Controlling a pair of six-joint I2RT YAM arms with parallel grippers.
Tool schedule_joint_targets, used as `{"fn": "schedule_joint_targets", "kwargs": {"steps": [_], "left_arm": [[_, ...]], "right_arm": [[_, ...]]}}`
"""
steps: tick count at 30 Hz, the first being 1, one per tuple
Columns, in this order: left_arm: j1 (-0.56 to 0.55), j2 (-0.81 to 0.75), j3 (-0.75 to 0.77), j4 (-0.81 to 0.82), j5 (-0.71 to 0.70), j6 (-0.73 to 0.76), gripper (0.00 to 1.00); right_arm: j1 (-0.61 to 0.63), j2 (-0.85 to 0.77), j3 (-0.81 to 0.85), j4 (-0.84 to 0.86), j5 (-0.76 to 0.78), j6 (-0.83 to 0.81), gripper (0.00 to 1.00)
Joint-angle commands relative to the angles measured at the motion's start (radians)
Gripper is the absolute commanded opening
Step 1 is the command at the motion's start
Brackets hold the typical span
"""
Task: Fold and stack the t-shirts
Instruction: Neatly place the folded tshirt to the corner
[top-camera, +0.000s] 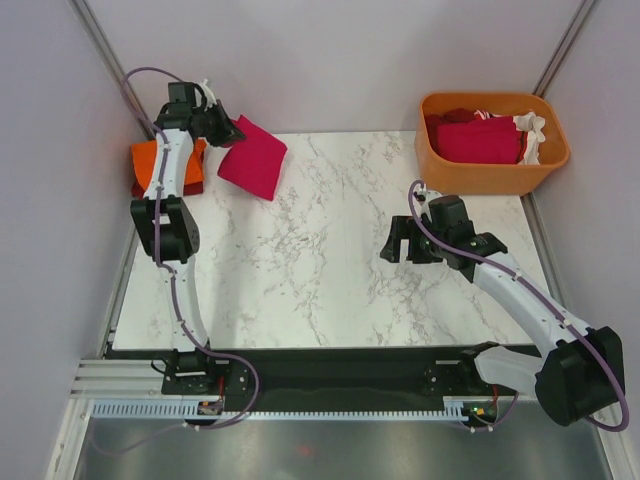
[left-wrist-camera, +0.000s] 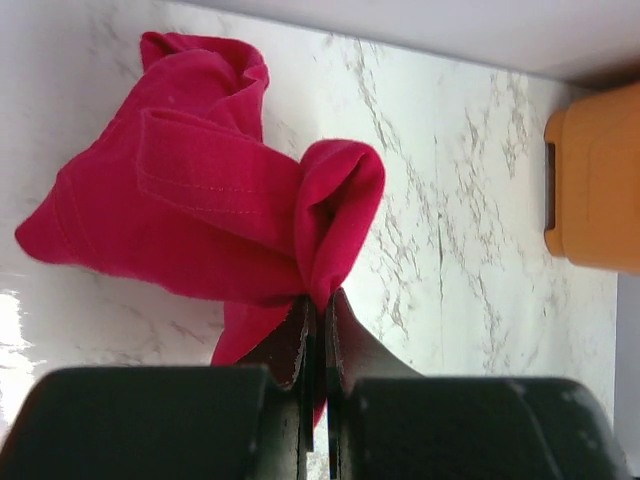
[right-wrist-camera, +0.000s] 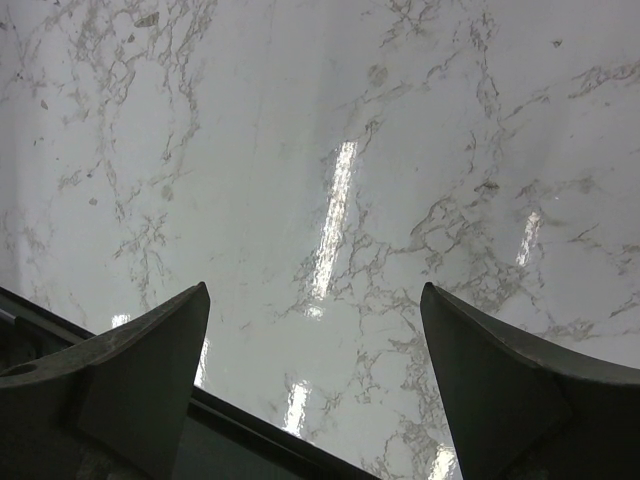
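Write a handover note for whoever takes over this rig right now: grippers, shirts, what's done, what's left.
The left gripper is shut on the pink shirt, at the far left of the table.
The right gripper is open and empty over the table.
Done: orange shirt lies folded on a dark red shirt, far left.
The tub holds a red shirt and a white shirt, unfolded.
Left: put the pink shirt on the orange shirt, then fold and stack the tub's.

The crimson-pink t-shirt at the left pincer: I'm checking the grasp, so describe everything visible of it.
The crimson-pink t-shirt is plain soft cloth, folded into a loose, bunched packet with a stitched hem showing. The left pincer is shut on one folded edge, at the far left of the table, beside the folded orange shirt. Whether it rests on the table I cannot tell.
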Motion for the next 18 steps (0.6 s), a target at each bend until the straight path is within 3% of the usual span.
{"fn": "schedule_joint_targets", "kwargs": {"steps": [1, 5, 18], "left_arm": [[0.059, 0.005, 0.126, -0.006, 0.012, 0.021, 0.02], [0.099, 0.03, 0.176, 0.014, 0.052, -0.013, 0.02], [0.25, -0.027, 0.117, 0.188, 0.197, -0.203, 0.02]], "right_arm": [[-0.004, -0.019, -0.012, 0.002, -0.02, -0.021, 0.95], [-0.005, -0.015, -0.015, 0.009, -0.021, -0.025, 0.95], [-0.004, 0.002, -0.023, 0.022, -0.034, -0.028, 0.95]]}}
